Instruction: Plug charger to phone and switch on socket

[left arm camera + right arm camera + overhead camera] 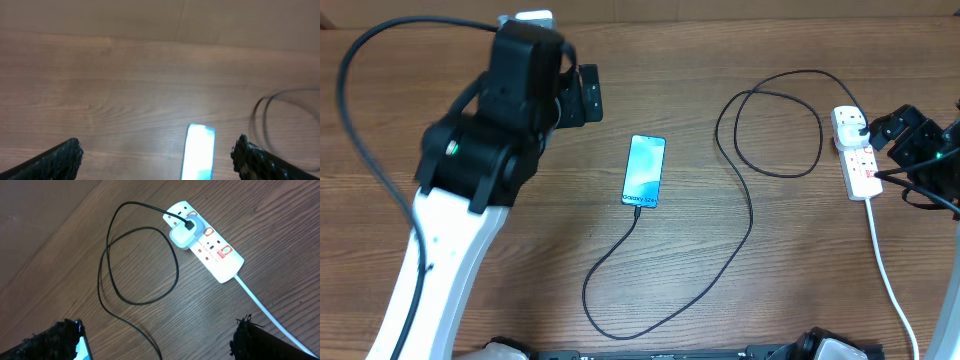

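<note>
The phone (644, 172) lies flat mid-table with its light-blue screen lit; it also shows in the left wrist view as the phone (200, 152). The charger cable (745, 230) runs from the phone's near end in loops to the socket (857, 158), a white power strip. There its adapter (183, 234) sits in an outlet beside red switches. Whether the tip is seated in the phone I cannot tell. My left gripper (588, 95) hovers open to the phone's far left. My right gripper (898, 138) is open beside the socket, holding nothing.
The socket's thick white cord (888, 270) trails toward the near edge on the right. The black cable forms a wide loop (142, 265) left of the strip. The wooden table (740, 60) ends at a lighter strip along the far edge.
</note>
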Controlling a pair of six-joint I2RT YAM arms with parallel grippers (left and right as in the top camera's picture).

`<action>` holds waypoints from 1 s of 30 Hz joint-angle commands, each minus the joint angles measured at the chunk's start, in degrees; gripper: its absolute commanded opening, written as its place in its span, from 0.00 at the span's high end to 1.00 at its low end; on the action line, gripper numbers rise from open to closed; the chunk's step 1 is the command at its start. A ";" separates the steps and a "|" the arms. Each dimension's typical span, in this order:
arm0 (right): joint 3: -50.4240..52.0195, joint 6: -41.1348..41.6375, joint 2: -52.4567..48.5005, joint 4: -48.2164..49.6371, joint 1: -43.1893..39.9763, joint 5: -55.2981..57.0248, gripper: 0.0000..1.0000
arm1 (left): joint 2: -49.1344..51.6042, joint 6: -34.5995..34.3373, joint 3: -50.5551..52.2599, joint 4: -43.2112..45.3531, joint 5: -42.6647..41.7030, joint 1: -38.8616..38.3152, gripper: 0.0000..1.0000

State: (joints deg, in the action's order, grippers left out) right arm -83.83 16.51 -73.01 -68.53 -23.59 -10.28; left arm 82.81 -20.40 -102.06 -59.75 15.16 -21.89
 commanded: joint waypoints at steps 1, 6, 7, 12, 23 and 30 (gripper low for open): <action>-0.17 0.22 0.13 0.28 0.07 -0.20 0.00 | -7.37 0.50 7.93 5.51 -0.31 0.11 0.00; -0.17 0.22 0.13 0.26 0.07 -0.20 0.00 | -20.55 0.46 31.30 25.62 -1.31 0.28 0.00; -0.17 0.22 0.13 0.26 0.07 -0.20 0.00 | -22.62 0.48 35.26 29.20 -1.49 0.31 0.00; -0.17 0.22 0.13 0.26 0.07 -0.20 0.00 | -35.87 0.46 57.94 47.78 -8.48 4.24 0.00; -0.17 0.22 0.13 0.26 0.07 -0.20 0.00 | -68.83 -2.01 92.85 69.18 -13.11 14.49 0.00; -0.17 0.22 0.13 0.26 0.07 -0.20 0.00 | -77.99 -1.53 101.77 80.52 -11.58 14.62 0.01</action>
State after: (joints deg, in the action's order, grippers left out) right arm -83.83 16.51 -73.03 -68.58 -23.59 -10.26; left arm 8.14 -22.13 -0.97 21.12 2.61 -7.75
